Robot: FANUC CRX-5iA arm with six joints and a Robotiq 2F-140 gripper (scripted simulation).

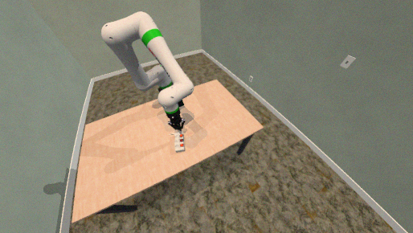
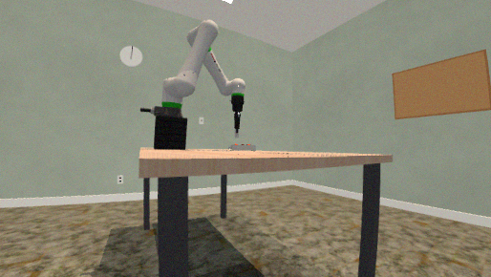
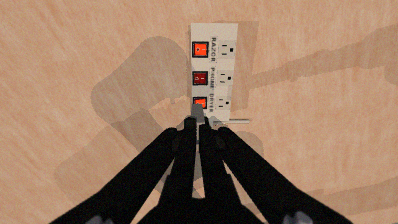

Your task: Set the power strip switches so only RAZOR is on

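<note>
A white power strip [image 3: 214, 75] [image 1: 179, 142] [image 2: 243, 146] lies face up on the wooden table [image 1: 120, 161] [image 2: 287, 159] [image 3: 75, 60]. In the wrist view its RAZOR switch [image 3: 200, 49] glows bright red. The middle switch [image 3: 199, 78] is dark red. The nearest switch [image 3: 200, 102], by the DRYER label, glows bright red. My gripper [image 3: 197, 112] [image 1: 177, 128] [image 2: 236, 134] is shut and empty. It points straight down a little above the strip's near end, its tips just short of the nearest switch.
The arm's black base [image 2: 170, 133] stands at the table's far side. The table's edges lie well away from the strip.
</note>
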